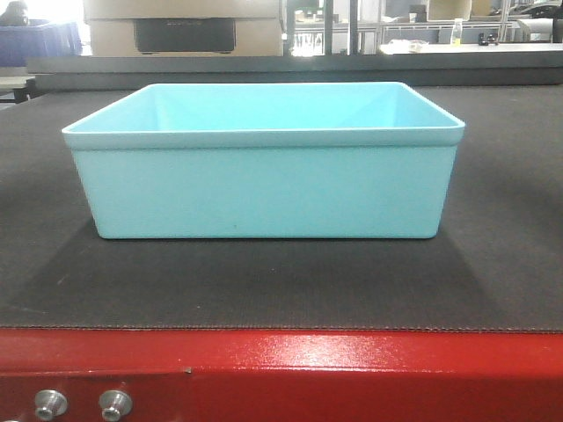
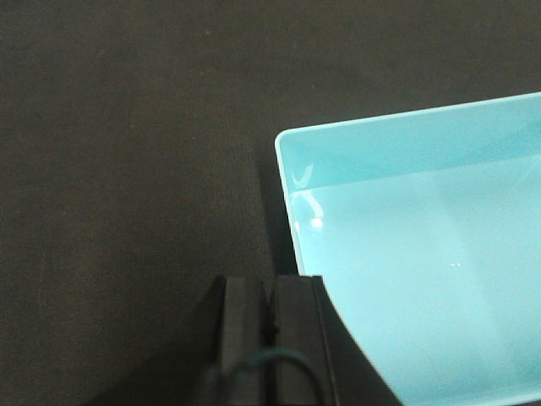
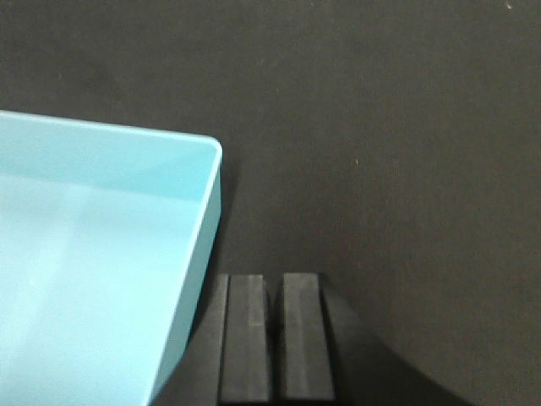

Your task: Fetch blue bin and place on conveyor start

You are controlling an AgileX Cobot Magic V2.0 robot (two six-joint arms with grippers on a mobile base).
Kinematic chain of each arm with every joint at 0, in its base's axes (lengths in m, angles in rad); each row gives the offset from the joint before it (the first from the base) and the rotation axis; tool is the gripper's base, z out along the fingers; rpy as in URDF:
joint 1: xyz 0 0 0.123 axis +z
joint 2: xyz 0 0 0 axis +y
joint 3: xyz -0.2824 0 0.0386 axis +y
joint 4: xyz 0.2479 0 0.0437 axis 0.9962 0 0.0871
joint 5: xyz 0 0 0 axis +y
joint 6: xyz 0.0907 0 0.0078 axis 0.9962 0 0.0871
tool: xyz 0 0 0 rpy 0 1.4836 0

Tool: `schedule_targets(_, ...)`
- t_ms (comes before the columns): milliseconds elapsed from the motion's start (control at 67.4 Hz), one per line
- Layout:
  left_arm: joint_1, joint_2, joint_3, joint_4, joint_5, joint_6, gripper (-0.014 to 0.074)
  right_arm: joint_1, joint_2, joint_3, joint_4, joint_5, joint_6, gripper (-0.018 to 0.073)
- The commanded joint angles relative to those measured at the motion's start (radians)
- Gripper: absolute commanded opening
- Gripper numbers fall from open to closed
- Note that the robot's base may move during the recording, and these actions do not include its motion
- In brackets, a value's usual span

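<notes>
both grippers sit high above the bin's two ends, seen only from their own wrist cameras. left gripper (image 2: 269,326) shows black fingers pressed together with only a thin seam between them, so it reads as closed and empty, above the bin's rim and clear of it. right gripper (image 3: 275,334) matches it, two black pads almost meeting, closed on nothing, up above the opposite wall.

moving out from there, the pale aqua-blue rectangular plastic bin (image 1: 264,189) with smooth walls and a thin rolled rim stands upright and level on the wide dark-grey textured conveyor belt (image 1: 493,264), close to the near edge. it's empty inside. below the belt runs the glossy red metal frame (image 1: 290,360) with silver bolts (image 1: 50,403).

judging by this, the placing looks essentially done, and the step in hand is a clean retreat. best handled by keeping each arm high, away from the walls, so no finger snags the rim and tips or drags the light tub.

far behind, a cardboard box (image 1: 180,26) stands in a cluttered workshop.
</notes>
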Motion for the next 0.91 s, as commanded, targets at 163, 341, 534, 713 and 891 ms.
schedule_targets(163,0.001,-0.211,0.282,0.007,-0.221,-0.013,-0.0111,-0.004,-0.263,0.355,-0.021,-0.256,-0.005,-0.0162)
schedule_targets(341,0.001,-0.424,0.563,0.003,-0.455,-0.017,-0.0111,-0.004,-0.464,0.574,-0.021,-0.432,-0.005,-0.0162)
schedule_targets(534,0.001,-0.657,0.833,0.003,-0.687,-0.017,-0.0111,-0.004,-0.639,0.717,-0.021,-0.529,-0.005,-0.0162)
schedule_targets(713,0.001,-0.816,0.962,0.006,-0.737,-0.017,-0.0111,-0.004,-0.704,0.755,-0.021,-0.532,-0.005,-0.0162)
schedule_targets(891,0.001,-0.883,0.978,0.006,-0.713,-0.017,-0.0111,-0.004,-0.704,0.755,-0.021,-0.537,-0.005,-0.0162)
